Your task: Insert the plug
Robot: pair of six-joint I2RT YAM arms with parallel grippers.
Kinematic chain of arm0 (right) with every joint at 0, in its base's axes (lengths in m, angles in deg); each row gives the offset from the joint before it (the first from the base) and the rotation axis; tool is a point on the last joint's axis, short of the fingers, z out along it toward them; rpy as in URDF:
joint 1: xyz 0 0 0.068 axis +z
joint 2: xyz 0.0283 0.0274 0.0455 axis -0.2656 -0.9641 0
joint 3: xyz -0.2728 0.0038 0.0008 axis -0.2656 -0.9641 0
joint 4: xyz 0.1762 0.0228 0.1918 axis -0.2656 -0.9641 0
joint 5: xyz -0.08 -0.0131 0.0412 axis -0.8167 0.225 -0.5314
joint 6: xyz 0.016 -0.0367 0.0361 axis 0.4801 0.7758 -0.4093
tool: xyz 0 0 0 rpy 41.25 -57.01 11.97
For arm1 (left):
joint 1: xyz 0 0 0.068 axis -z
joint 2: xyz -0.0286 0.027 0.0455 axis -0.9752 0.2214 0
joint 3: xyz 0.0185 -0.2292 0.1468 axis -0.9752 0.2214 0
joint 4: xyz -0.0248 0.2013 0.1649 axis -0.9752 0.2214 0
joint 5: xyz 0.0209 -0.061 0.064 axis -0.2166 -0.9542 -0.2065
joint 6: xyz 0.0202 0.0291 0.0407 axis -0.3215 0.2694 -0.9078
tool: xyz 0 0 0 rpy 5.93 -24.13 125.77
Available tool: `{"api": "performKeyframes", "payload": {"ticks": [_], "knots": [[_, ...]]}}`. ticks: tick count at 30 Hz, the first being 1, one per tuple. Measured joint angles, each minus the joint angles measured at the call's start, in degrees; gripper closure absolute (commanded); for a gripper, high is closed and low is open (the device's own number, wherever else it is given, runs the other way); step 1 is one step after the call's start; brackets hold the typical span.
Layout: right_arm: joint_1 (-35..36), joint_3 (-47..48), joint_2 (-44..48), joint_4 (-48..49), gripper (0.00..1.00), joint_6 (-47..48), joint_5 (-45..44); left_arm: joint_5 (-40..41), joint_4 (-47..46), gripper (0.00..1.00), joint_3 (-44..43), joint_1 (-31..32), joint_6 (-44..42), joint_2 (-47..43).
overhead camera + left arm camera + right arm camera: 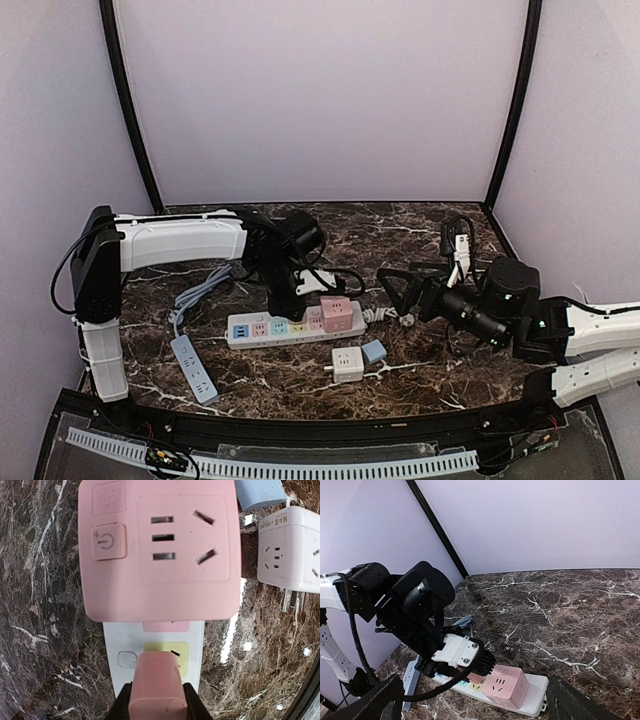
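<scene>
My left gripper [157, 702] is shut on a small pink plug [157, 685] and holds it upright just over the yellow socket [184, 652] of the white power strip [270, 330]. Whether its pins are in the socket is hidden. A large pink cube adapter [157, 550] sits plugged in at the strip's right end, right beside the plug; it also shows in the right wrist view [510, 686]. My right gripper [392, 295] is open and empty, hovering to the right of the strip and facing it. Its fingers [375, 700] frame the bottom of the right wrist view.
A white cube adapter [347, 364] and a small blue adapter [374, 351] lie loose in front of the strip. A second light-blue power strip [193, 368] lies at front left with its grey cable [195, 295]. Walls close off the back and sides.
</scene>
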Motion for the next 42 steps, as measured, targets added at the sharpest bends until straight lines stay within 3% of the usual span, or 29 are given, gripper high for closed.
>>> {"api": "performKeyframes", "payload": {"ticks": [42], "knots": [[0.0,0.0,-1.4,0.04,0.01,1.01,0.09,0.0,0.2,0.99,-1.11,-0.63,-1.36,1.55]]}}
